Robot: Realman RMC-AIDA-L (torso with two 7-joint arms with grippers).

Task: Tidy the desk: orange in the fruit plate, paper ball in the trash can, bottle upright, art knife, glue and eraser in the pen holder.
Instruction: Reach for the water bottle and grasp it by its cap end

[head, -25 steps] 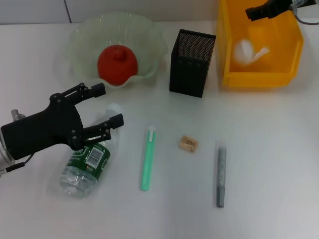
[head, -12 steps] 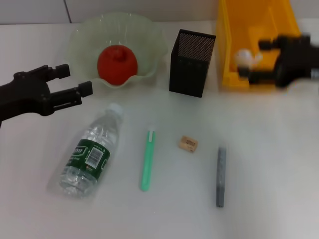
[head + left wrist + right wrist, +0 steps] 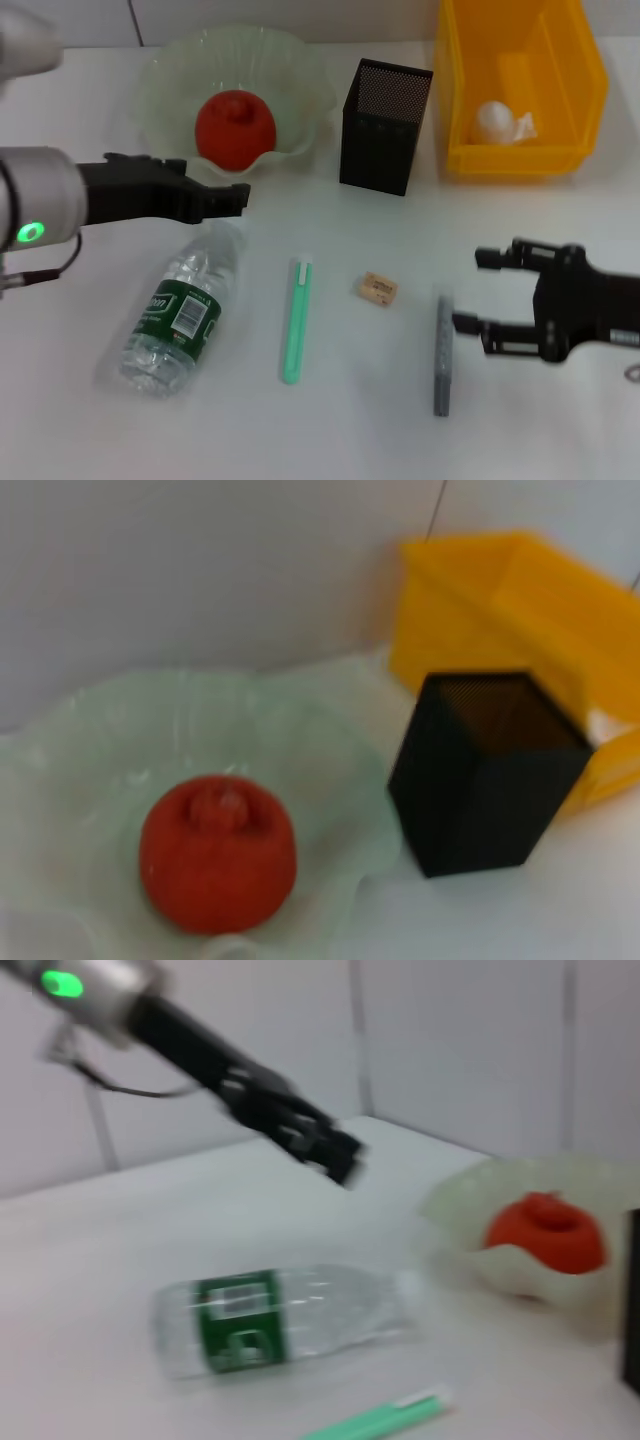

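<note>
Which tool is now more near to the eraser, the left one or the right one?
The right. The right tool is beside the eraser, just past the grey pen. The left tool is farther off, above the bottle's cap.

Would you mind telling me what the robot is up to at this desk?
It is tidying. The orange sits in the fruit plate and the paper ball in the trash can. The bottle lies on its side below the left gripper. The open right gripper hovers beside the grey pen.

My head looks down over the desk; both wrist views sit low and close, sharing the orange [image 3: 217, 852] in the bowl [image 3: 520, 1250].
</note>
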